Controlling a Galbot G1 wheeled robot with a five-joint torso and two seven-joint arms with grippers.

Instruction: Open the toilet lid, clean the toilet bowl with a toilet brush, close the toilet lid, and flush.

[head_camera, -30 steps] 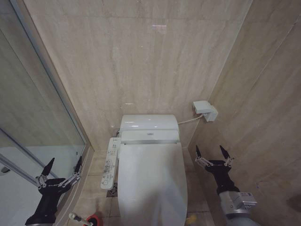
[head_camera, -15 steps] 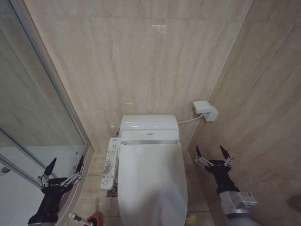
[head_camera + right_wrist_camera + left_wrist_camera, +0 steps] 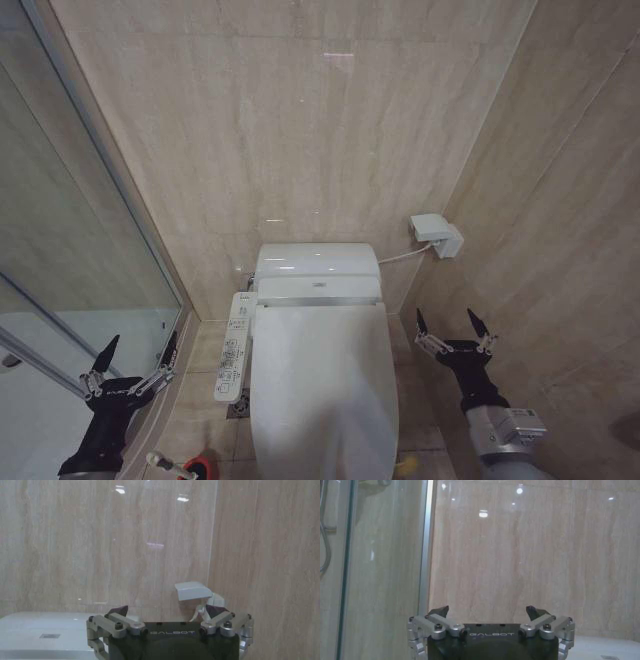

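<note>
Nearest the robot, at the bottom edge of the head view, the toilet brush (image 3: 158,461) is sitting in its round red holder (image 3: 196,467) on the tiled floor (image 3: 205,410), just left of the toilet's front end. Above it, the left gripper (image 3: 135,353) is hovering over the floor beside the glass shower door (image 3: 70,230), its two dark fingers spreading wide apart and pinching nothing; the left wrist view shows the same claw (image 3: 489,611) facing the beige wall with its tips well apart. On the other side of the toilet, the right gripper (image 3: 450,322) is hanging in the gap between the toilet and the right-hand wall, its fingers likewise spreading open and holding nothing, and in the right wrist view its claw (image 3: 167,611) is pointing toward the back wall. Between the two arms, the toilet lid (image 3: 322,385) is lying flat and closed, covering the toilet bowl so that the basin itself is hiding beneath it. Along the lid's left edge a white control panel (image 3: 233,345) with rows of small buttons is sticking out toward the left gripper. Behind the lid, the white rear housing (image 3: 317,270) of the toilet is sitting against the wall. Farther back and to the right, a small white box (image 3: 436,235) is hanging on the wall with a cable running down toward the toilet.
</note>
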